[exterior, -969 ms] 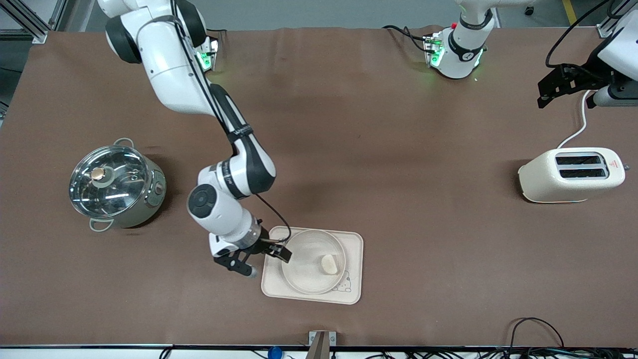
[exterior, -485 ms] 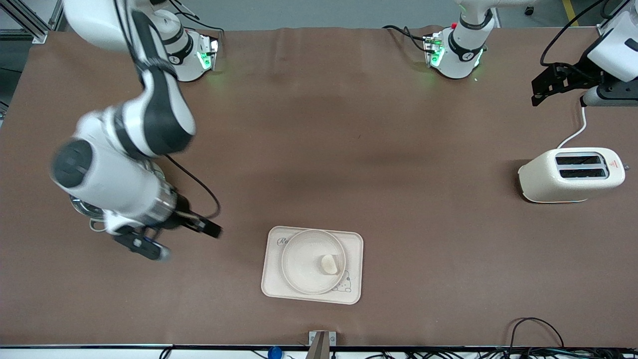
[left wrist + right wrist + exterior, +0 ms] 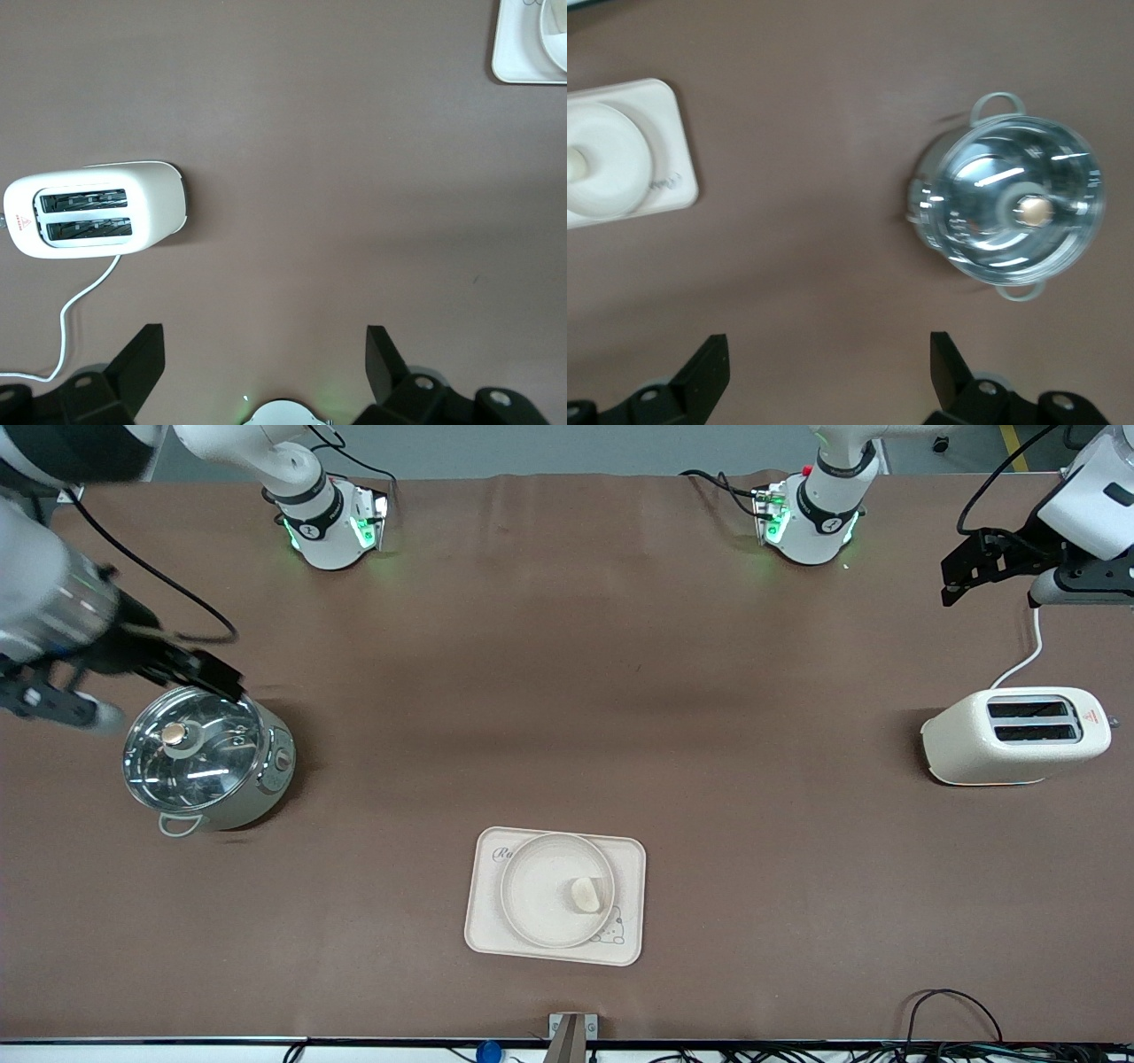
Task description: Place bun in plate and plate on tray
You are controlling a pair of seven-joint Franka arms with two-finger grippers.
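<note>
The bun (image 3: 584,894) lies in the round plate (image 3: 539,895), off centre. The plate sits on the rabbit tray (image 3: 631,866) near the table's front edge. My right gripper (image 3: 158,695) is open and empty, up in the air over the steel pot. In the right wrist view (image 3: 828,363) its jaws stand wide apart, with the tray (image 3: 673,181), the plate (image 3: 611,173) and the bun (image 3: 574,164) at the picture's edge. My left gripper (image 3: 1001,584) is open and empty, waiting above the toaster's cord. In its wrist view (image 3: 264,354) a corner of the tray (image 3: 514,53) shows.
A steel pot with a glass lid (image 3: 205,757) stands at the right arm's end of the table and shows in the right wrist view (image 3: 1014,208). A cream toaster (image 3: 1014,735) with a white cord stands at the left arm's end, also in the left wrist view (image 3: 93,217).
My right gripper has left the plate's rim at the tray, risen and swung away to above the pot. The plate, bun and tray have stayed put. The left arm has barely moved.
</note>
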